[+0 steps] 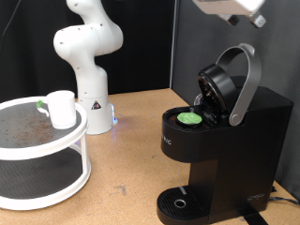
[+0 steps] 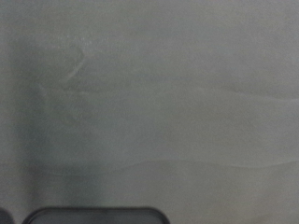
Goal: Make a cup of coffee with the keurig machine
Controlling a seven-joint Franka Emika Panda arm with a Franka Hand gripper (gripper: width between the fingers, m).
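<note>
The keurig machine [image 1: 225,141] stands at the exterior view's right, black and boxy. Its lid [image 1: 220,86] is raised, with the grey arched handle [image 1: 246,80] tilted up. A small pod with a green top [image 1: 191,118] sits in the open holder. The round drip tray [image 1: 178,202] holds nothing. The small white cup [image 1: 62,109] stands upright on the top tier of a round white rack [image 1: 80,141] at the exterior view's left. Only a white part of my hand [image 1: 230,9] shows at the top edge, above the machine, with its grey finger tips just below it. The wrist view shows a blurred grey surface and a dark rounded object at the bottom edge.
A white robot arm base [image 1: 89,66] stands at the back, between the rack and the machine. The rack has a lower tier [image 1: 37,178]. A black curtain hangs behind. The brown table [image 1: 122,178] lies open between the rack and the machine.
</note>
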